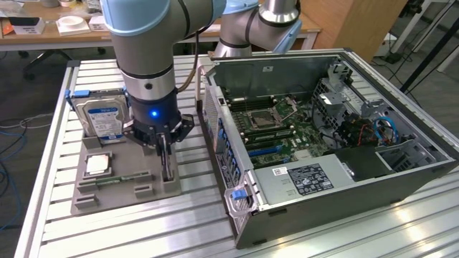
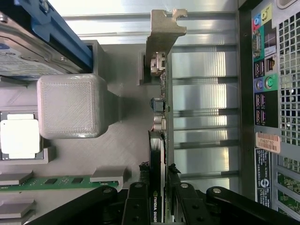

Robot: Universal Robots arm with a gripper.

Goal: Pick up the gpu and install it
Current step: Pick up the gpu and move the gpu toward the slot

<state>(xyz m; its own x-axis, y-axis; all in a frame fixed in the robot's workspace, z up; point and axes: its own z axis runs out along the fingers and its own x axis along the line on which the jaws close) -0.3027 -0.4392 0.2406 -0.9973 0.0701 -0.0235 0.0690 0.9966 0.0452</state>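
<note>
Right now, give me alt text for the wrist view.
The gripper grips the gpu, standing on edge in a gray holder, its silver bracket at the far end. A computer case stands beside the holder.

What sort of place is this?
Probably a robotics lab for computer assembly: a robot arm stands over an aluminium-slat table with an open computer case and a grey parts holder; a desk stands behind.

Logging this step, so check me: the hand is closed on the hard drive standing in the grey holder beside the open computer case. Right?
No. The hand is closed on the gpu, not the hard drive, as the wrist view shows. The gpu stands in the grey holder beside the open computer case.
</note>
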